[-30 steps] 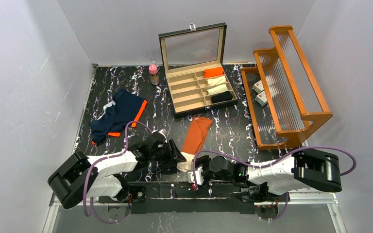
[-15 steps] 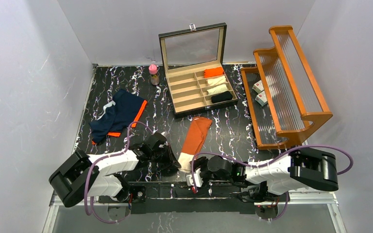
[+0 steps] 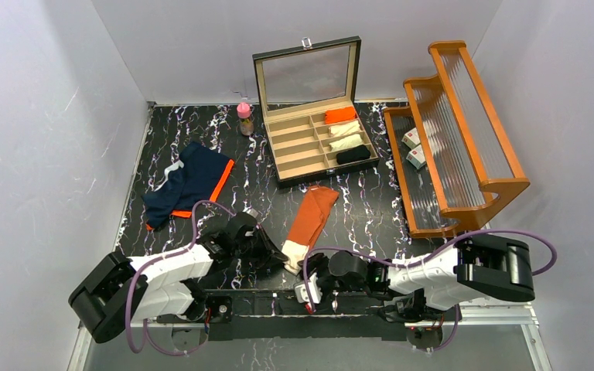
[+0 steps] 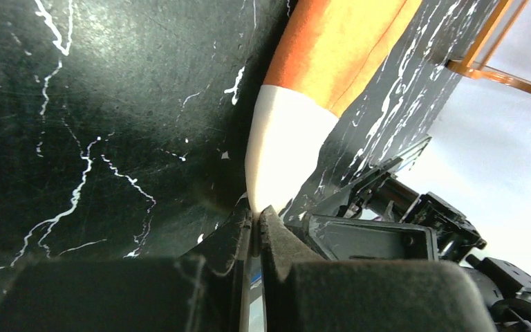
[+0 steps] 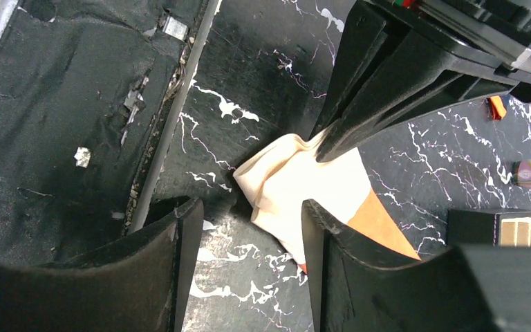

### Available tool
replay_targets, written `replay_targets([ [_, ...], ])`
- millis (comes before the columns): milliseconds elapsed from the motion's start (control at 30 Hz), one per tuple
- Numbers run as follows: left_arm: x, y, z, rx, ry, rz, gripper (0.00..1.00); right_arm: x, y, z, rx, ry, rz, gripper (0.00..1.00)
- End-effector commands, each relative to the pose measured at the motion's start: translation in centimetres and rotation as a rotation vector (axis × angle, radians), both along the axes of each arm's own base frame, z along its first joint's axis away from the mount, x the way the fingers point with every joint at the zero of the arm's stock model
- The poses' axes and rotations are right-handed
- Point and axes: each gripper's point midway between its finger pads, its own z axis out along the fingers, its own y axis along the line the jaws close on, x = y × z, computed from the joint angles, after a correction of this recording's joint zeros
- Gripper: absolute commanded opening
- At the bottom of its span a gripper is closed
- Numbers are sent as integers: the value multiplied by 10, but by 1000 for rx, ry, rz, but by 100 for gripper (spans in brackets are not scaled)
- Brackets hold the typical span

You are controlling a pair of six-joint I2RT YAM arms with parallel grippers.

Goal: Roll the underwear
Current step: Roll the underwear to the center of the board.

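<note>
Shows the rust-orange underwear (image 3: 314,215) folded into a long narrow strip, lying slantwise near the front middle of the counter (image 3: 356,212), orange end pointing away and white waistband (image 5: 297,183) nearest the arms. Has the waistband end crumpled and raised off the surface to a peak, pinched there in the tips of the left gripper (image 4: 257,216). Puts the navy underwear (image 3: 188,180) well apart at the left side, spread loosely and rumpled, with bright orange trim along its right and near edges and a pale strip near its far left edge.
</note>
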Motion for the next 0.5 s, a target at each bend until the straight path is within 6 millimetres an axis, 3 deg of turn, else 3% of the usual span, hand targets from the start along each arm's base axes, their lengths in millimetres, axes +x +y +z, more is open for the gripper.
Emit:
replay_targets([
  [0, -1, -5, 4, -61, 31, 27, 0, 3, 5, 5, 40, -38, -18, 63],
  [233, -2, 0, 0, -54, 34, 56, 0, 5, 14, -2, 56, -43, -43, 59],
  [467, -3, 7, -5, -9, 29, 53, 0, 5, 7, -22, 15, 15, -98, 50],
])
